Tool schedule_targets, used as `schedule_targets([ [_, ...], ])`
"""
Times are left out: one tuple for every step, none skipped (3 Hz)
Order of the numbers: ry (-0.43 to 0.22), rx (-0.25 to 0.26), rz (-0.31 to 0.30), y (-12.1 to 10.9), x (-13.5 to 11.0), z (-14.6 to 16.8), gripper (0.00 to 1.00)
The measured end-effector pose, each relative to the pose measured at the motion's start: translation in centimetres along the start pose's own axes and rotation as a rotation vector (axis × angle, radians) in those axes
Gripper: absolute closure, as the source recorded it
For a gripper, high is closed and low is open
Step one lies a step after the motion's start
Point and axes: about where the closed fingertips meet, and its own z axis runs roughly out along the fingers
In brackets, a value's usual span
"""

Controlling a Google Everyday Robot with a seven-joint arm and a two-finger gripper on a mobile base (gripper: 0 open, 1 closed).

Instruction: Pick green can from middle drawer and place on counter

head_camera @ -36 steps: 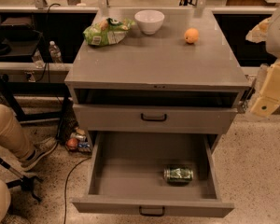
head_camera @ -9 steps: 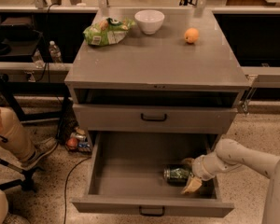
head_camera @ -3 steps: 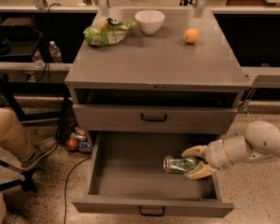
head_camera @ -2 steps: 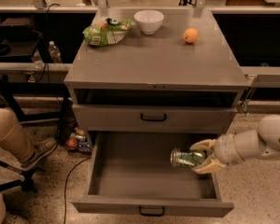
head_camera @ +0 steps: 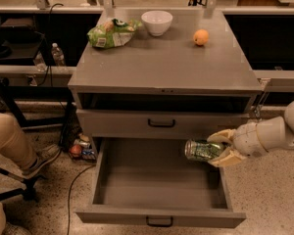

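My gripper (head_camera: 219, 150) is shut on the green can (head_camera: 202, 150), which lies on its side in the fingers with a silvery end facing left. It hangs above the right side of the open middle drawer (head_camera: 157, 180), just below the closed drawer front one tier higher (head_camera: 161, 123). The drawer's floor is bare. The grey counter (head_camera: 161, 62) lies above and to the left of the can. My white arm (head_camera: 274, 133) reaches in from the right.
On the counter's far edge sit a green snack bag (head_camera: 112, 32), a white bowl (head_camera: 157, 21) and an orange (head_camera: 201, 36). A seated person's leg (head_camera: 10, 146) and shoe are at the left. Small items (head_camera: 78, 148) lie on the floor by the cabinet.
The gripper closed on the can on the drawer floor and has lifted it up and to the right, out of the drawer to about the upper drawer front's lower edge.
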Motion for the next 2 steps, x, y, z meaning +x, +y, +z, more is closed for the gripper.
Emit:
schedule_targets([
  [0.041,0.035,0.004,0.4,-1.4,-2.5,1.00],
  [0.097,0.101,-0.008,0.1,-4.2,-7.0,1.00],
])
